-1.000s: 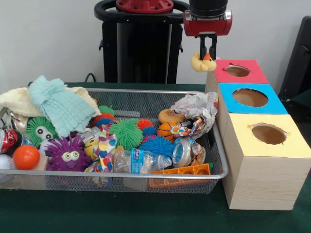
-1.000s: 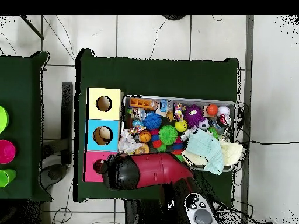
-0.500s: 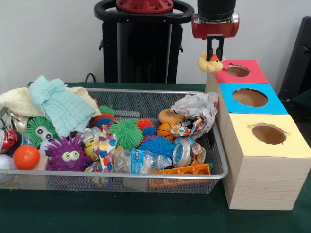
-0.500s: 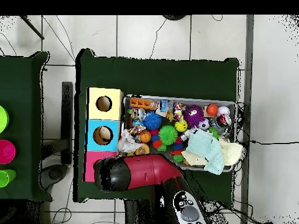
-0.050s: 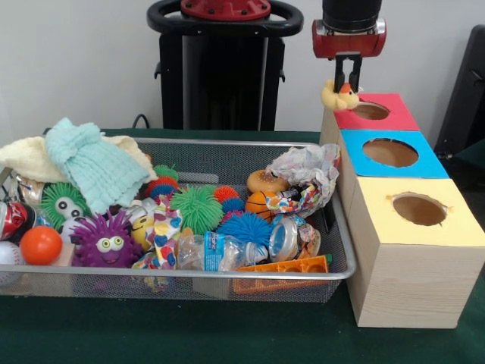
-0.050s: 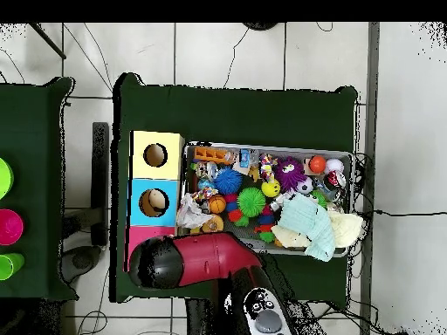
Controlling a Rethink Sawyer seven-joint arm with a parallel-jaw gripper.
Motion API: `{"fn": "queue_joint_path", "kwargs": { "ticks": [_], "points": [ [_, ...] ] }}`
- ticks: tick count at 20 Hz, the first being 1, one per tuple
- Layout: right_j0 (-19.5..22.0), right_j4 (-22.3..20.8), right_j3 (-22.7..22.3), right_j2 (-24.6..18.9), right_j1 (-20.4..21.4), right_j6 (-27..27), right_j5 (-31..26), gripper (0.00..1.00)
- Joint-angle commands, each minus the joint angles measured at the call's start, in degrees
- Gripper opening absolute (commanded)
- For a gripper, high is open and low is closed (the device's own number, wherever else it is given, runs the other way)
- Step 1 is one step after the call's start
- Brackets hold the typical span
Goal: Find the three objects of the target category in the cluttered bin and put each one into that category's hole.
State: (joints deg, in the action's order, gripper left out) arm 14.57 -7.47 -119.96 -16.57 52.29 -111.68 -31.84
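Note:
A small yellow rubber duck (image 5: 339,96) with an orange beak hangs in the air, pinched by my gripper (image 5: 348,82), which is shut on it. The duck is just left of the red box's hole (image 5: 370,111), above that box's left edge. In front of the red box come the blue box (image 5: 390,153) and the yellow box (image 5: 417,209), each with a round hole on top. In the overhead view my arm (image 6: 192,260) covers the red box, gripper and duck. The wire bin (image 5: 189,279) holds several toys.
In the bin lie spiky balls in green (image 5: 197,208), blue (image 5: 245,226) and purple (image 5: 107,240), a plastic bottle (image 5: 216,251), crumpled paper (image 5: 307,168), a teal cloth (image 5: 95,164) and an orange ball (image 5: 40,244). Coloured cups (image 6: 7,225) stand on a second table.
The gripper has carried the duck to the right, from beside the red box's left edge toward its hole. In the overhead view the arm has swung left over the red box.

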Motion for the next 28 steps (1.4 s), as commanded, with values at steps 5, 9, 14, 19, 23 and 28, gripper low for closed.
{"fn": "queue_joint_path", "kwargs": {
  "ticks": [5,9,14,19,23,28],
  "points": [
    [-1.2,3.5,-1.5,2.4,-0.5,-10.3,2.6,0.0],
    [-2.4,4.0,-0.4,3.0,-0.9,-10.6,2.0,0.0],
    [-2.7,4.7,0.4,3.4,-1.2,-9.6,1.4,0.0],
    [-3.4,5.1,0.6,3.5,-1.7,-9.5,1.8,0.0],
    [-4.9,5.7,2.0,4.1,-2.2,-10.3,1.2,0.0],
    [-6.4,5.8,3.7,5.0,-3.4,-10.8,1.0,0.0]
  ]
}}
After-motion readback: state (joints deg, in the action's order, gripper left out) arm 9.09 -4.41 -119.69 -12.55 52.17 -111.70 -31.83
